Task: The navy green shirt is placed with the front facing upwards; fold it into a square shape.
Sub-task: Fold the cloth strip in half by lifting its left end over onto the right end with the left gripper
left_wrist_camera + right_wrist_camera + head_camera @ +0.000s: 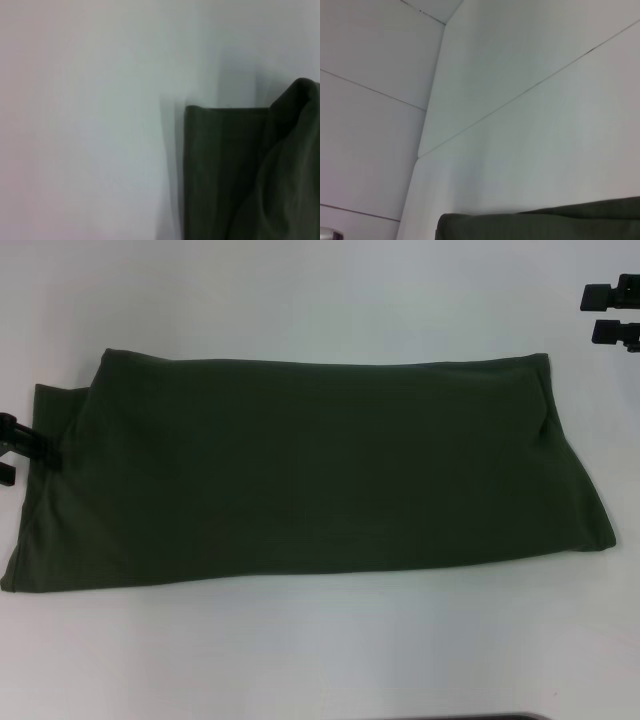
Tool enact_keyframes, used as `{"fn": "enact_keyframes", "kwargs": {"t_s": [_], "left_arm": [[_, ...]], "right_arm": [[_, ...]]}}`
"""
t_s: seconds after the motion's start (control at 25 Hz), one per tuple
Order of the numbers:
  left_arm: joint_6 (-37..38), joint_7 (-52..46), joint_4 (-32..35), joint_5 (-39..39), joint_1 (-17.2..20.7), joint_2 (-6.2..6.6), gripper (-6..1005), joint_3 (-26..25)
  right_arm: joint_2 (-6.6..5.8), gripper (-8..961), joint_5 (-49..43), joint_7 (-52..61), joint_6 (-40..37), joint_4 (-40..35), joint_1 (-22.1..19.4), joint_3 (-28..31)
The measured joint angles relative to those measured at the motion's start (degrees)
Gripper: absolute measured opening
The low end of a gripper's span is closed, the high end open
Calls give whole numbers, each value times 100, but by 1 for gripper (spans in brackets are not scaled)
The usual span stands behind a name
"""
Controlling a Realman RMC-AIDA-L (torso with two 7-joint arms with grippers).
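The navy green shirt (310, 470) lies on the white table (320, 300) as a long, plain dark olive band running left to right, with its layers folded over one another. Its left end has a folded flap (60, 430) with a second layer peeking out beneath. My left gripper (12, 452) sits at that left end, touching the fabric's edge. In the left wrist view a corner of the shirt (235, 175) shows close up. My right gripper (612, 312) hovers open beyond the shirt's far right corner, holding nothing. The right wrist view catches the shirt's edge (545, 225).
White tabletop surrounds the shirt on all sides. In the right wrist view, beyond the table's edge (427, 145) lies pale tiled floor (370, 65).
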Motion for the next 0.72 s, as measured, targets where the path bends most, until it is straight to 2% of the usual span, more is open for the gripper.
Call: {"fn": "enact_keyframes", "kwargs": {"t_s": [0.36, 0.72], "left_arm": [[-21, 96, 0, 9, -13, -97, 698, 69], [-104, 82, -142, 26, -43, -90, 698, 141]], "right_arm": [[-1, 731, 0, 1, 7, 0, 0, 0], [-9, 732, 0, 7, -1, 0, 0, 0]]}}
